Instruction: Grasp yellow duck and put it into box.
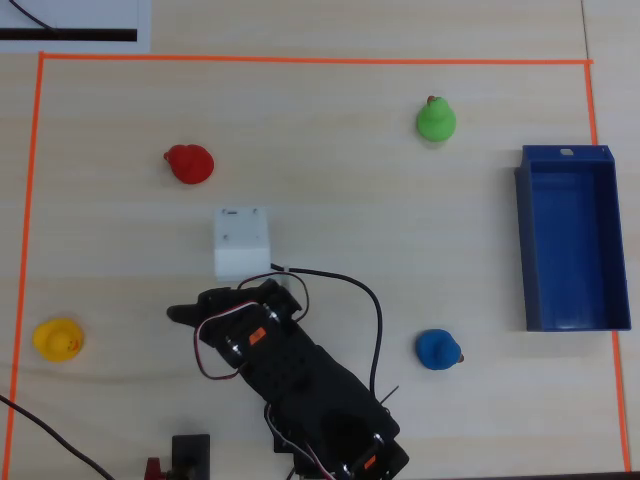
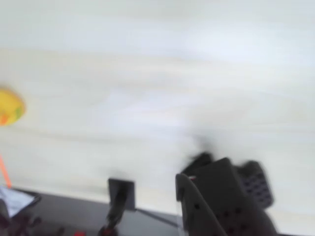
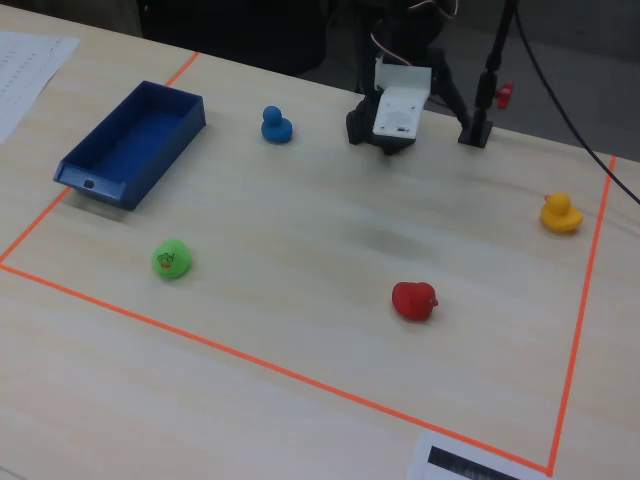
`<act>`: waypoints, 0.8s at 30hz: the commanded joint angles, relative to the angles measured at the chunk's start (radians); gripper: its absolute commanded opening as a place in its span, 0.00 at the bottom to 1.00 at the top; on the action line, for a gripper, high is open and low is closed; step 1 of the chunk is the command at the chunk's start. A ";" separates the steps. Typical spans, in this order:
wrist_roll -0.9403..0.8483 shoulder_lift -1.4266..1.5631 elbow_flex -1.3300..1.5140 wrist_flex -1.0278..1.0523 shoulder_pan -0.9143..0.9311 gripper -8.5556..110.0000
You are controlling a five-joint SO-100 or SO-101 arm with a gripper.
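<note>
The yellow duck (image 1: 57,339) sits near the left orange line in the overhead view, well left of my gripper (image 1: 185,312), which points toward it from the arm at the bottom centre. In the blurred wrist view the duck (image 2: 9,107) is at the left edge and only one black finger (image 2: 216,196) shows, with nothing in it. In the fixed view the duck (image 3: 560,213) is at the right and the gripper (image 3: 365,130) is mostly hidden behind a white camera block. The dark-blue box (image 1: 573,240) lies empty at the far right; it also shows in the fixed view (image 3: 95,180).
A red duck (image 1: 189,164), a green duck (image 1: 436,120) and a blue duck (image 1: 438,350) stand apart on the wooden table. Orange tape (image 1: 300,60) frames the work area. A black post base (image 1: 190,452) stands by the arm's base, with cables (image 1: 370,300) over the arm.
</note>
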 commanded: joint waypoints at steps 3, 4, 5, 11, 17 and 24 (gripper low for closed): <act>0.252 -0.084 -0.067 -0.023 -0.391 0.46; 0.279 -0.104 -0.071 -0.038 -0.434 0.46; 0.304 -0.126 -0.075 -0.055 -0.466 0.46; 0.383 -0.244 -0.130 -0.126 -0.563 0.45; 0.368 -0.327 -0.163 -0.167 -0.545 0.45; 0.360 -0.518 -0.235 -0.235 -0.601 0.45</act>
